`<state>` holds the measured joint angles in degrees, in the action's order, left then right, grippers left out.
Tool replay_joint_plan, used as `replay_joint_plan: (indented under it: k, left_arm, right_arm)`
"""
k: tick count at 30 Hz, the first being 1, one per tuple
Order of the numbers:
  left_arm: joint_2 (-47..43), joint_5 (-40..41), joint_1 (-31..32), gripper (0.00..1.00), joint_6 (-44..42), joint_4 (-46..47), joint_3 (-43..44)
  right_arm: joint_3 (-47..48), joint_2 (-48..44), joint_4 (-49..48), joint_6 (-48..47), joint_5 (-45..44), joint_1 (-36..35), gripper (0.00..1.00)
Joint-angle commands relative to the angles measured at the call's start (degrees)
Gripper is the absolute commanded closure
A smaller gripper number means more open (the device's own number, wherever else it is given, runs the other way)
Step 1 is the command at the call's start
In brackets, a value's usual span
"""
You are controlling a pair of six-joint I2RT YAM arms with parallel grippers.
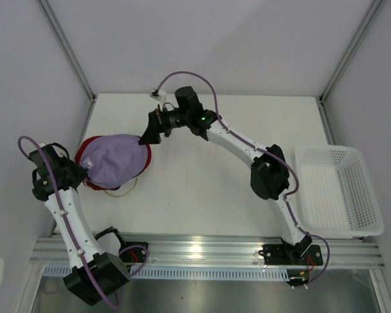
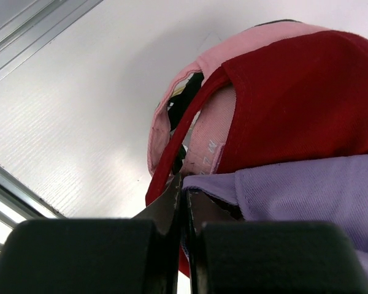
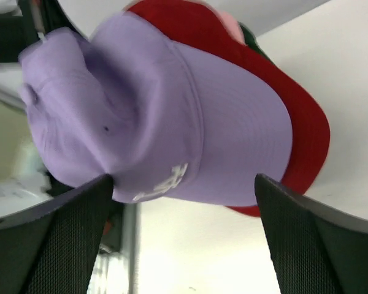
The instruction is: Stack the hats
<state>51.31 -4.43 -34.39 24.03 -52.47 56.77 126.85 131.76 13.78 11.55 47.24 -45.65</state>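
Right claw [image 3: 183, 179]: fingers are spreading wide, straddling the lavender hat [image 3: 153, 110] just ahead. Left claw [image 2: 183, 197]: fingers are pressing together at the lavender and red hat [image 2: 294, 104] rims; grip cannot be told. The pink hat [image 2: 257, 43] is nested with them, above the surface [image 1: 215, 176].

No text can be read.
The lavender cap [image 3: 147, 110] has a white logo [image 3: 162, 180] on its front, too blurred to read; a pink tag [image 2: 203, 160] beneath the red cap [image 2: 294, 104] shows faint, illegible characters.
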Motion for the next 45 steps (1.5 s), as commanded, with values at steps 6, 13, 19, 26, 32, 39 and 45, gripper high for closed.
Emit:
replay_joint_plan:
  k: [6,13,19,26,32,39,45]
  left_arm:
    - [0.90,3.81,-1.29,0.96,-0.04,-0.27,-2.02]
    - [1.07,4.16,-1.29,0.96,0.05,-0.44,-2.28]
    - [2.21,3.99,-1.29,0.96,-0.13,-0.44,-1.40]
    - [3.27,3.46,-1.29,0.96,-0.48,-0.18,-0.17]
    - [3.45,3.20,-1.29,0.96,-0.74,-0.27,0.09]
    - [3.62,3.11,-1.29,0.96,-0.83,-0.09,-0.08]
    - [3.62,2.58,-1.29,0.96,-0.83,0.08,-0.35]
  right_arm:
    - [-21.37,-13.90,-28.38,29.06,0.40,9.79,0.00]
    - [-19.37,-6.00,-31.79,31.16,0.30,7.24,0.00]
    - [-13.74,1.72,-33.30,32.92,1.80,5.93,0.05]
    - [-6.62,8.85,-31.09,32.83,2.24,4.08,0.12]
    - [-1.52,11.93,-32.50,34.85,3.38,2.76,0.20]
    - [-2.13,10.36,-33.91,34.68,3.82,2.41,0.28]
    - [-3.79,10.27,-34.87,34.41,4.52,1.35,0.33]
